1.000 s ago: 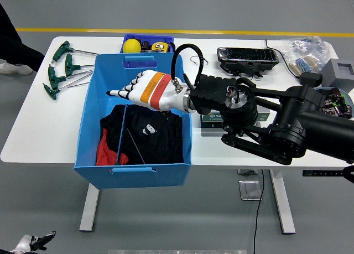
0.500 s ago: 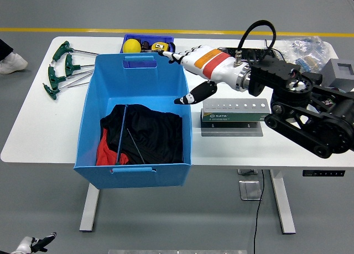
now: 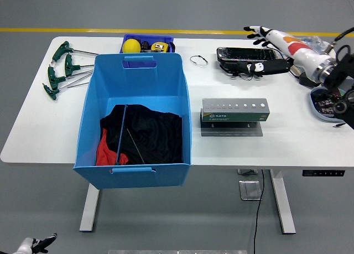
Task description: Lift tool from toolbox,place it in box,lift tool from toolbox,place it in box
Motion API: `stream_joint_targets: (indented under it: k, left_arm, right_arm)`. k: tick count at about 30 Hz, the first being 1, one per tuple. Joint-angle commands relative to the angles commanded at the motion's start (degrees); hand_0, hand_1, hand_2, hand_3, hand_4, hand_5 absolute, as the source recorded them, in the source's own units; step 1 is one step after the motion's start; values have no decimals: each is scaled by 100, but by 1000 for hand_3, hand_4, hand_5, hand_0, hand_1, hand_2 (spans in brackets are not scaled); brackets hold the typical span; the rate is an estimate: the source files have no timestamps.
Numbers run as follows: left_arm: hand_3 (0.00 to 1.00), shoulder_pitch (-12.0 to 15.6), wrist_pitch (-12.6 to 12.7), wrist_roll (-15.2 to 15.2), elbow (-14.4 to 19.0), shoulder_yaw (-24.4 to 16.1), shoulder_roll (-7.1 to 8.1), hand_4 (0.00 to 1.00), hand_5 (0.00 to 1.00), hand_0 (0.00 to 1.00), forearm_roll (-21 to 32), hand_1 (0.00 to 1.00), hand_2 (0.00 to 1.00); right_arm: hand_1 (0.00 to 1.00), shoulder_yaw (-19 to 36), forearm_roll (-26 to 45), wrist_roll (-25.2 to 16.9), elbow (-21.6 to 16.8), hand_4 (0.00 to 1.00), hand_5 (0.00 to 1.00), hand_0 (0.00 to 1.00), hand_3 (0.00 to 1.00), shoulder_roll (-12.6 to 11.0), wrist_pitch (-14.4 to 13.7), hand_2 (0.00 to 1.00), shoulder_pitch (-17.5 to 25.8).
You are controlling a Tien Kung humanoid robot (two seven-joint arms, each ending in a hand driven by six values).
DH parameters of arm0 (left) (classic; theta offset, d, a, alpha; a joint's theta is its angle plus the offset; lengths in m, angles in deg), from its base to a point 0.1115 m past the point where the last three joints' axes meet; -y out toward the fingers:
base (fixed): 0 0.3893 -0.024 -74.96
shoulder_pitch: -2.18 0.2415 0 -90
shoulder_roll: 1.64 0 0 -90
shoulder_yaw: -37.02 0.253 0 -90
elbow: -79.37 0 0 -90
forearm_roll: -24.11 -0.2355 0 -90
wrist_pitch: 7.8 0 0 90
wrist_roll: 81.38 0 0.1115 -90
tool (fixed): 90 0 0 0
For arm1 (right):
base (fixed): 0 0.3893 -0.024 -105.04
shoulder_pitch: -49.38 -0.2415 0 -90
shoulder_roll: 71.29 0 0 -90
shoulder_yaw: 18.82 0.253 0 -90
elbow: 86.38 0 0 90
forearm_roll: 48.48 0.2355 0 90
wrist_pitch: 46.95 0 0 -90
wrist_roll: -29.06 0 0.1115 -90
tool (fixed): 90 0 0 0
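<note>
Now the right hand (image 3: 275, 37), white with an orange and red band at the wrist, hangs over the far right corner of the white tabletop (image 3: 232, 149), its fingers spread and holding nothing. Just beneath it, by the far edge, lies a black oblong tool case (image 3: 246, 55). Near the middle of the tabletop sits the grey metal toolbox with a row of holes along its top (image 3: 235, 109), resting on a flat grey base. Left of it stands the large blue plastic box (image 3: 135, 77), reaching to the near edge; inside lie a black cloth (image 3: 152, 135), a bit of red fabric (image 3: 103, 149), and thin metal rod tools (image 3: 134, 143), one blue-shafted, resting on the cloth. At the far left corner lie several green-handled T-shaped wrenches (image 3: 60, 66). Behind the box, at the far edge, a small dark blue tray (image 3: 146, 41) holds a yellow ball (image 3: 131, 46). A small wire loop (image 3: 198, 60) lies between tray and case.
</note>
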Motion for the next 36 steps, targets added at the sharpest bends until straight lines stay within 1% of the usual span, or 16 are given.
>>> stream_joint_targets:
  k: [1,3,6,8,10,18,20,21,22,26,27,31,32,33,36]
  left_arm:
    - [692,0,9,3,0,-5,-5,737,714,633,-1,530,658]
    - [694,2,19,4,0,-17,-11,737,713,636,-9,531,661]
    - [694,14,28,1,0,-30,-24,737,713,636,-20,531,661]
    - [694,22,31,-2,0,-24,-31,737,713,636,-13,531,661]
    - [691,39,25,-8,0,-39,-40,735,712,638,-39,532,662]
    - [690,102,25,-27,0,-54,-56,734,712,642,-90,545,662]
    - [690,115,14,-37,0,-44,-55,734,712,642,-108,545,662]
    - [690,123,5,-48,0,-45,-56,733,711,642,-134,549,662]
    - [690,130,-5,-57,0,-42,-56,733,711,642,-156,549,662]
    - [690,148,-32,-71,0,-34,-48,733,711,642,-210,549,662]
    - [689,152,-36,-74,0,-37,-45,731,710,642,-221,548,663]
    - [689,162,-32,-69,0,-2,-43,731,710,642,-180,548,663]
    - [689,162,-31,-67,0,8,-43,731,710,642,-169,548,663]
    - [689,160,-27,-60,0,29,-42,730,710,641,-137,549,662]
    - [689,154,-18,-53,0,47,-43,730,710,641,-103,549,662]
  right_arm:
    - [762,210,335,-24,-21,948,615,759,846,-89,18,820,195]
    - [761,496,775,-28,-51,951,614,756,838,-175,54,817,465]
    - [761,935,1465,50,-121,951,614,756,838,-215,130,817,880]
    - [761,1167,1866,91,-150,951,614,756,838,-191,166,817,1086]
    - [760,1454,2420,146,-176,954,612,753,839,-112,183,821,1350]
    - [755,2128,3671,281,-413,965,621,748,842,104,153,819,2098]
    - [755,2283,3887,282,-457,965,621,748,842,178,145,819,2244]
    - [752,2390,4037,273,-483,998,772,754,839,231,155,818,2342]
    - [752,2486,4173,258,-504,998,772,754,839,277,169,818,2430]
    - [752,2816,4325,191,-543,998,772,754,839,440,264,818,2690]
    - [755,2918,4357,175,-553,998,855,755,841,488,291,819,2758]
    - [755,3360,4472,132,-574,998,855,755,841,689,347,819,2963]
    - [755,3406,4485,125,-574,998,855,755,841,707,351,819,2977]
    - [753,3533,4542,101,-564,998,888,755,844,758,359,818,3016]
    - [753,3714,4569,73,-549,998,888,755,844,813,365,818,3063]
